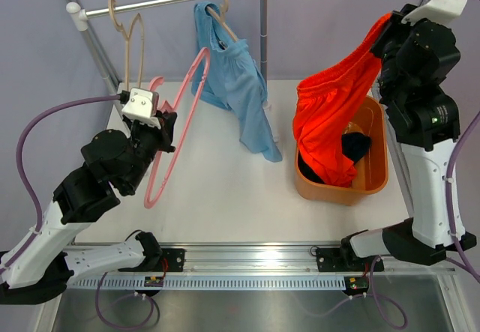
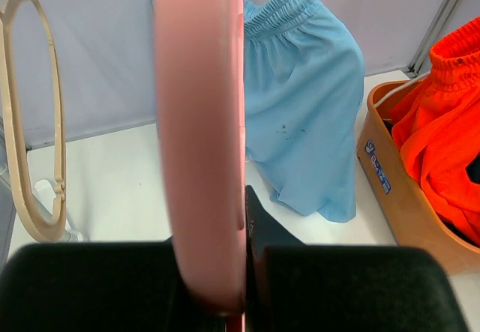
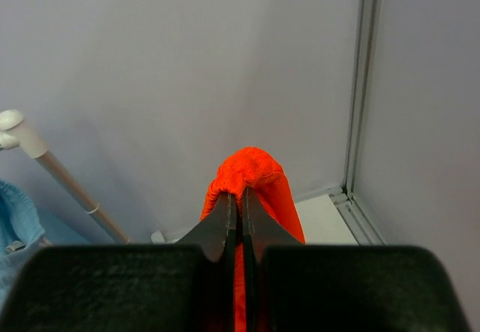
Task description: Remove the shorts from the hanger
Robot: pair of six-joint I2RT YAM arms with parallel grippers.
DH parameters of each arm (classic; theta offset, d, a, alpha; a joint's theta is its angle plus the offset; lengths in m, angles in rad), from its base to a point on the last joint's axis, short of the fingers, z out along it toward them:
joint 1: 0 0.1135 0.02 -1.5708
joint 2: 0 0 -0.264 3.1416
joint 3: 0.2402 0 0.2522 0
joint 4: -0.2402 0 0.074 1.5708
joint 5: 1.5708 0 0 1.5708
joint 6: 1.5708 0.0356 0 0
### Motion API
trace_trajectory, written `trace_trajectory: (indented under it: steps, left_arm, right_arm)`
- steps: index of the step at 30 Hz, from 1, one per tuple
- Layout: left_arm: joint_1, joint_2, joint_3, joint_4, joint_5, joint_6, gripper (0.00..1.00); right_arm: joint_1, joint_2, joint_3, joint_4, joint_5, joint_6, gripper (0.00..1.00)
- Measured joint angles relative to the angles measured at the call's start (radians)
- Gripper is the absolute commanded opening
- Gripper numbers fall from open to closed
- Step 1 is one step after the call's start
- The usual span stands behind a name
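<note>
My left gripper [image 1: 166, 126] is shut on an empty pink hanger [image 1: 154, 197], held off the rack above the table; in the left wrist view the hanger [image 2: 199, 122] fills the gap between my jaws [image 2: 225, 234]. The light blue shorts [image 1: 240, 85] hang on a wooden hanger on the rod and also show in the left wrist view [image 2: 300, 107]. My right gripper [image 1: 386, 28] is raised high and shut [image 3: 236, 197] on the waistband of the orange shorts [image 3: 251, 171], which drape down [image 1: 330, 115] into an orange bin [image 1: 375, 174]. The dark navy shorts [image 1: 357, 145] lie in the bin.
The rack's rod [image 1: 165, 2] runs across the back, with a post [image 1: 262, 32] at its right end. An empty wooden hanger [image 1: 135, 47] hangs at the rod's left end. The bin stands at the table's right side, near the right arm.
</note>
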Motion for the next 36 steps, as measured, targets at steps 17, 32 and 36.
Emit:
trace_trajectory:
  steps: [17,32,36]
  left_arm:
    - [0.125,0.22,0.187,-0.23,0.061,-0.05,0.0]
    - [0.55,0.535,0.528,-0.306,0.417,-0.052,0.0]
    - [0.687,0.659,0.657,-0.294,0.544,-0.057,0.0]
  right_arm:
    - [-0.078,-0.368,-0.772,-0.097,-0.195,0.36,0.73]
    - [-0.078,-0.386,-0.814,-0.06,-0.423,0.386,0.79]
    - [-0.078,-0.39,-0.834,-0.045,-0.465,0.388,0.8]
